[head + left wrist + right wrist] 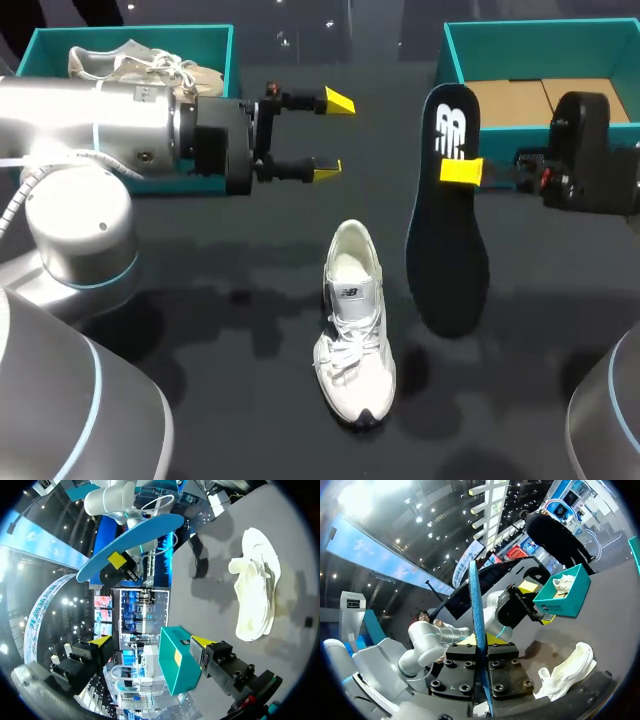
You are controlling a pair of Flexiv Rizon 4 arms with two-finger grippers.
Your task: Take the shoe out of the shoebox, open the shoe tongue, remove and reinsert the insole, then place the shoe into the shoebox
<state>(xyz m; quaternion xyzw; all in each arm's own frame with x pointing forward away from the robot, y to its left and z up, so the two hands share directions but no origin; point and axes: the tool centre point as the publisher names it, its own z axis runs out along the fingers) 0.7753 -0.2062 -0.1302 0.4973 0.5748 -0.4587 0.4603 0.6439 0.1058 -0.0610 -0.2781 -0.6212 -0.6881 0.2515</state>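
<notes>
Overhead head view from behind; opposed wrist views sharing the shoe (354, 325).

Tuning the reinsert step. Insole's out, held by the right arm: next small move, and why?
Probably swing the right gripper over so the insole comes above the opening of the shoe. The insole is clamped and held off the table beside the shoe; the left gripper is open, holding nothing.

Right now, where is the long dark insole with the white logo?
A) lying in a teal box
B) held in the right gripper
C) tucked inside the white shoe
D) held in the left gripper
B: the right gripper is shut on the long dark insole, while the left gripper is open and empty, and the white sneaker sits apart from the insole on the table.
</notes>
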